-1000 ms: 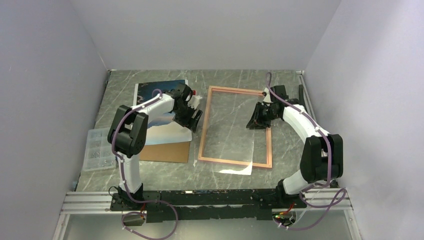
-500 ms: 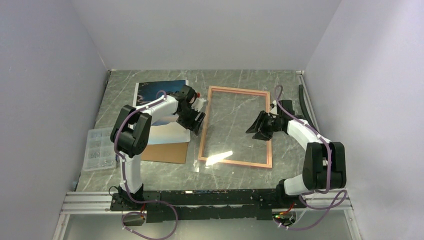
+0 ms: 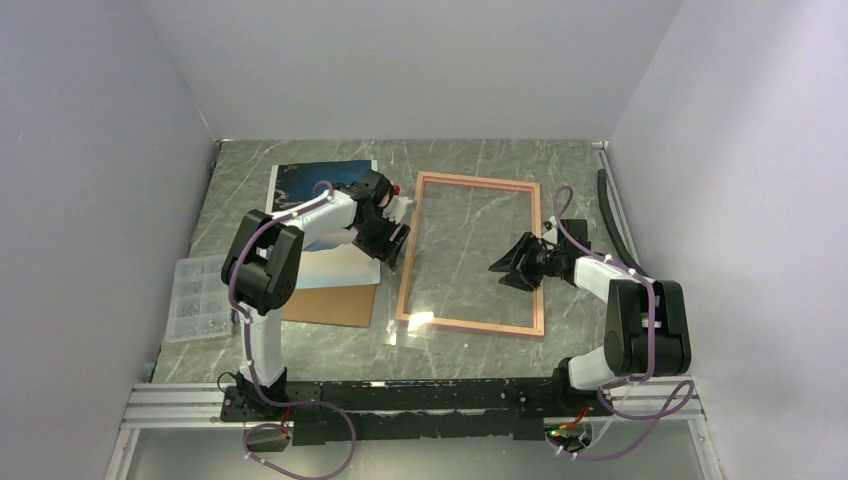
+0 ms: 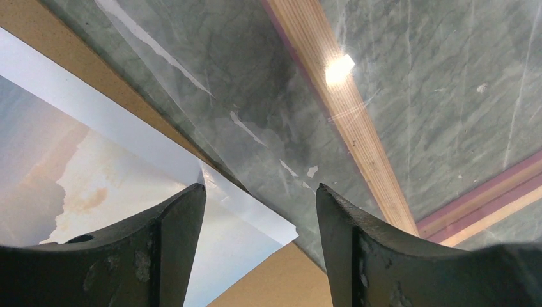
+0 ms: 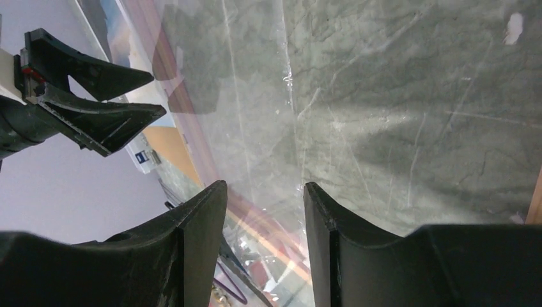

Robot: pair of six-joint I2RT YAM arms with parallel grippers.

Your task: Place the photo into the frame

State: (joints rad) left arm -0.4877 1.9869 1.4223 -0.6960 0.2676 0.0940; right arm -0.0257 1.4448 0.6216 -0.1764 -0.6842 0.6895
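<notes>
The frame (image 3: 473,324) lies flat mid-table, a narrow pink border with a clear pane over the marble. Left of it the photo (image 3: 322,176) lies face up, sea and cliffs showing, partly under my left arm. My left gripper (image 3: 392,240) hangs open beside the frame's left rail (image 4: 339,109). Between its fingertips (image 4: 259,188) shows the photo's (image 4: 77,173) white-edged corner, untouched. My right gripper (image 3: 507,264) is open over the pane near the right rail. In its wrist view the open gripper (image 5: 264,184) has the glossy pane below it.
A brown backing board (image 3: 335,303) lies under the photo's near end. A clear sheet corner (image 3: 398,328) pokes out at the frame's near-left corner. A plastic parts box (image 3: 195,298) sits at the left edge, and a black cable (image 3: 612,215) runs along the right wall.
My right gripper opened and drew back toward the near side, away from the frame's far right corner. The bright glare on the pane shrank. My left gripper barely shifted.
</notes>
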